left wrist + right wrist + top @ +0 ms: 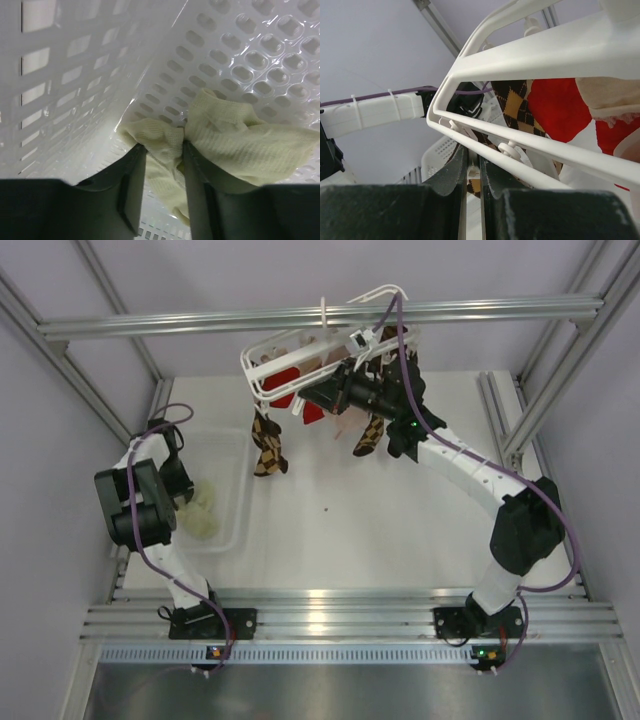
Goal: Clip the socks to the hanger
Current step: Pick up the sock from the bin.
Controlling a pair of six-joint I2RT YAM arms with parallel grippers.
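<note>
Left pincer (165,167) grips cream sock (240,140) between its fingers, inside perforated basket (250,60); right pincer (472,180) clamps clip (472,172) under hanger (530,55)

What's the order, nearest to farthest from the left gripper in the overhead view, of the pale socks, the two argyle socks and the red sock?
1. Pale socks, in the basket, pinched by the left gripper.
2. Left argyle sock, hanging below the hanger's left end.
3. Red sock, up inside the hanger frame.
4. Right argyle sock, hanging farthest right.
</note>
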